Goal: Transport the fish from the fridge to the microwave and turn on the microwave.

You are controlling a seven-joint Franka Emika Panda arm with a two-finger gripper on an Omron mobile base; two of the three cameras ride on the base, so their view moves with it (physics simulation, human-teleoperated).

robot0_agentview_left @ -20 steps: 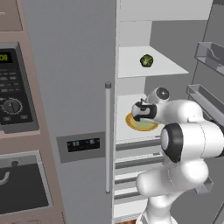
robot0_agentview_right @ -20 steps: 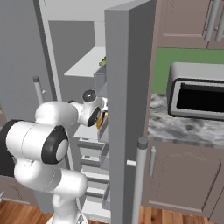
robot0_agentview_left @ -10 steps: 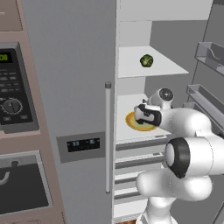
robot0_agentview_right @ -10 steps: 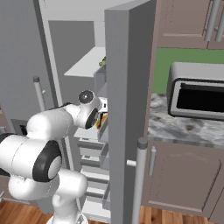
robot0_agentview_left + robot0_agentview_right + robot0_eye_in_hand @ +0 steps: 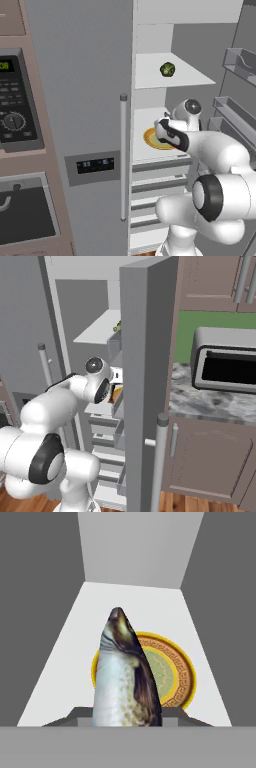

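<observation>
Since a second ago the arm has folded back toward the base, its elbow dropping low in the left base view while the hand pulls a little away from the fridge (image 5: 90, 100) shelf; the fridge, the plate and the cabinets hold their places. The fish (image 5: 125, 672) now stands close in front of the hand camera, nose pointing away toward the back wall of the fridge, its pale belly and darker back rising from the bottom of that view, and it sits above and in front of the yellow-orange plate (image 5: 175, 672) rather than lying on it. From that I judge the gripper (image 5: 167, 134) is clamped on the fish at a partly closed width, though the fingertips themselves are hidden behind the fish. The green vegetable (image 5: 167, 69) rests untouched on the shelf above. So the pick looks done and the lift off the plate is under way. Left to do: draw the fish clear of the open fridge door (image 5: 147, 381), carry it to the microwave (image 5: 15, 105) at the left, whose door appears shut, put it inside, close up and start the microwave.
</observation>
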